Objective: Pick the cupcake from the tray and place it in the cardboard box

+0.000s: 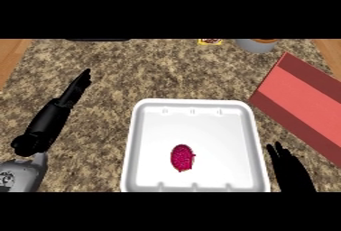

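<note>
- White and shallow, the tray (194, 118) sits on the speckled granite counter (166, 72) near the view's lower middle; it is the landmark for everything below.
- On the tray's floor, toward its near edge and a little left of its middle, lies the cupcake (182, 158), magenta-pink and tipped on its side. Nothing touches it.
- Right of the tray, and apart from it, lies the cardboard box (303, 113), a reddish slab set at a slant with a lighter band along its middle and darker bands at either side. Its far corner points away from the tray; its right part runs out of view.
- Left of the tray, well apart, the left hand (63, 108) stretches away from the viewer over the counter, fingers straight and held together, gripping nothing. Its grey forearm comes in at the lower left corner.
- Just beside the tray's near right corner, the right hand (290, 169) rises from the lower edge with fingers straight and slightly spread, holding nothing. It lies between the tray and the cardboard box and touches neither the cupcake nor the box.
- Beyond the tray, at the counter's far edge, stand a grey round container (254, 44) and a small yellow-edged item (209, 41), both cut off; what they are cannot be told.
- Wooden strips (12, 56) show past the counter's left and right ends.
</note>
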`<action>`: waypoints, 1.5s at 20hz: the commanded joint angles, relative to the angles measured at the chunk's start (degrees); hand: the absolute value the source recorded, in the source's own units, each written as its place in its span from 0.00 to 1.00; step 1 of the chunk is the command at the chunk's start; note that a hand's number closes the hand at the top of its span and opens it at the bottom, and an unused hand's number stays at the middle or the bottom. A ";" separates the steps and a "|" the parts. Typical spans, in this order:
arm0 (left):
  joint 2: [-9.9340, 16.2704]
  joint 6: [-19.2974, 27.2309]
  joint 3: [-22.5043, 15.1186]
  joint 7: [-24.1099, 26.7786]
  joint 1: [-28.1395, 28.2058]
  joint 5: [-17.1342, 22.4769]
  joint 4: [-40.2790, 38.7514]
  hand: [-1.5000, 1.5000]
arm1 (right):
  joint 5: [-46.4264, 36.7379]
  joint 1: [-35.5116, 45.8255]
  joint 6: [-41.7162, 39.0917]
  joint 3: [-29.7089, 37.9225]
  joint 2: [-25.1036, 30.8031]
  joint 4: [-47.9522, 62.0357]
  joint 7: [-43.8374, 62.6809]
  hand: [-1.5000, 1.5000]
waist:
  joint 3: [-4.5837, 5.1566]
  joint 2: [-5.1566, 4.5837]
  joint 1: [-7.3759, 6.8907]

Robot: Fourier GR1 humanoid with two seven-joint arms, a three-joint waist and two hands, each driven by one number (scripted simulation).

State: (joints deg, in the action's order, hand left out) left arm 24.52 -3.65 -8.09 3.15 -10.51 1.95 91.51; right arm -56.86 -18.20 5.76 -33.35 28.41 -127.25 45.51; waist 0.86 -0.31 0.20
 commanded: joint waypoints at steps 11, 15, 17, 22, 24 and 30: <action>-1.55 -0.64 -1.01 -0.81 -4.26 -0.80 -1.83 0.50 | -11.08 17.07 -28.93 -13.88 -27.83 8.98 31.58 0.00 | -0.43 -0.12 -2.28; -1.68 -1.41 -0.30 -1.43 -4.56 0.43 -1.66 0.50 | -8.46 18.61 -27.93 -16.19 -28.15 11.96 36.05 0.00 | -0.60 0.07 -1.71; -2.77 -0.64 -1.64 1.18 -3.58 -1.57 -4.52 0.50 | -8.23 19.54 -26.26 -15.64 -28.13 16.46 35.22 0.00 | -0.52 -0.42 -1.60; -2.25 -0.78 -1.23 0.45 -2.46 -1.57 -2.88 0.50 | -7.96 25.04 -29.44 -11.97 -28.25 18.33 38.52 0.00 | -0.60 0.06 -1.72; -1.54 -1.82 -0.17 0.56 -3.38 -0.74 -3.90 0.50 | -6.78 26.71 -26.64 -13.41 -28.28 21.04 39.58 0.00 | -0.63 0.03 -1.77; -3.45 -0.40 -1.23 1.14 -3.63 -2.35 -3.80 0.50 | -2.36 32.13 -27.00 -9.43 -28.32 28.16 39.65 0.00 | -0.72 0.07 -1.89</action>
State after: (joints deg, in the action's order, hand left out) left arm 21.67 -4.36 -8.77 4.77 -13.91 0.18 87.04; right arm -61.63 9.77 -17.57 -43.47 1.62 -103.88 70.35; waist 0.21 -0.30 -1.43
